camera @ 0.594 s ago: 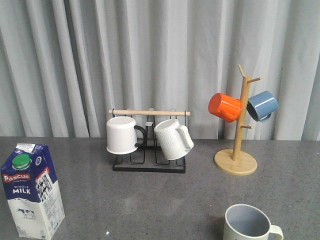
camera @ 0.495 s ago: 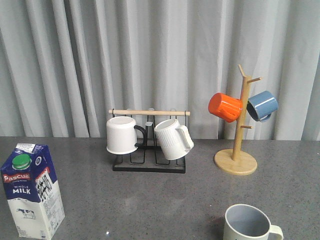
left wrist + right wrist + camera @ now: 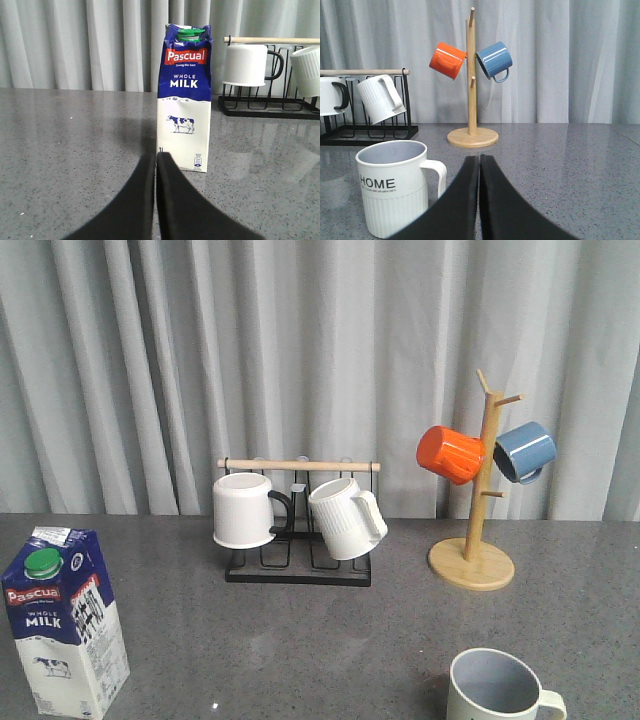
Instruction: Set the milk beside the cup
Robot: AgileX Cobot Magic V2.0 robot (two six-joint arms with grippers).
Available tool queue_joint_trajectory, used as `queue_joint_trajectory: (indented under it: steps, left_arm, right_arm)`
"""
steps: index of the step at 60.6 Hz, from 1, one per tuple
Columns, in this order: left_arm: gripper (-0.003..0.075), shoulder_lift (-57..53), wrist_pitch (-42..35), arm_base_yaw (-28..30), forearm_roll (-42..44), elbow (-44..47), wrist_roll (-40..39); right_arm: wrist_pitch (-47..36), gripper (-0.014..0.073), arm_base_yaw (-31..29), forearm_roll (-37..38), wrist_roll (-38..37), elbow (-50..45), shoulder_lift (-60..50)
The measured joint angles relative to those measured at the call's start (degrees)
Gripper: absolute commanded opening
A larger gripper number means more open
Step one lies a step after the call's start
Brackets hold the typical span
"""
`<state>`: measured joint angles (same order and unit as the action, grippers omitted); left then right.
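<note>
- Grey stone-look table (image 3: pixel 300 640): nothing shifted on it across the last half second, so task not begun.
- Milk (image 3: pixel 62 620), upright, far left of the cup (image 3: pixel 500 688), untouched.
- Left gripper (image 3: pixel 156 162) clenched, empty, just short of the carton.
- Right gripper (image 3: pixel 480 165) clenched, empty, beside the cup.

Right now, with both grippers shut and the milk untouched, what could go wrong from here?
The left gripper is shut right in front of the tall milk carton; advancing without opening could topple it. The HOME cup stands far across the table, so the carry is long. Setting down too close could knock the cup's handle.
</note>
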<state>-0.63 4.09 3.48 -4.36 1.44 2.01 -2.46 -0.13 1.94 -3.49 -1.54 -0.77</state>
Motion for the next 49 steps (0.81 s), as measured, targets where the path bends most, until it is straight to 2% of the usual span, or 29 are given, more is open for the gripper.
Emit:
queue_joint_trajectory:
  steps: [8, 22, 37, 49]
  left_arm:
    - [-0.0006, 0.0, -0.3, 0.0, 0.0, 0.0, -3.3]
    - [-0.0006, 0.0, -0.6, 0.0, -0.7, 0.0, -15.9]
    - [-0.0006, 0.0, -4.1, 0.0, -1.3, 0.0, -28.4]
    - [0.0003, 0.0, -6.0, 0.0, -1.4, 0.0, -29.9]
  right_arm:
    - [0.0, -0.0005, 0.0, 0.0, 0.0, 0.0, 0.0]
    - [-0.8, -0.0005, 0.0, -0.8, -0.1, 0.0, 0.0]
    - [-1.7, -0.0005, 0.0, -12.6, -6.3, 0.0, 0.0]
    - [-2.0, 0.0017, 0.0, -14.4, -6.6, 0.0, 0.0]
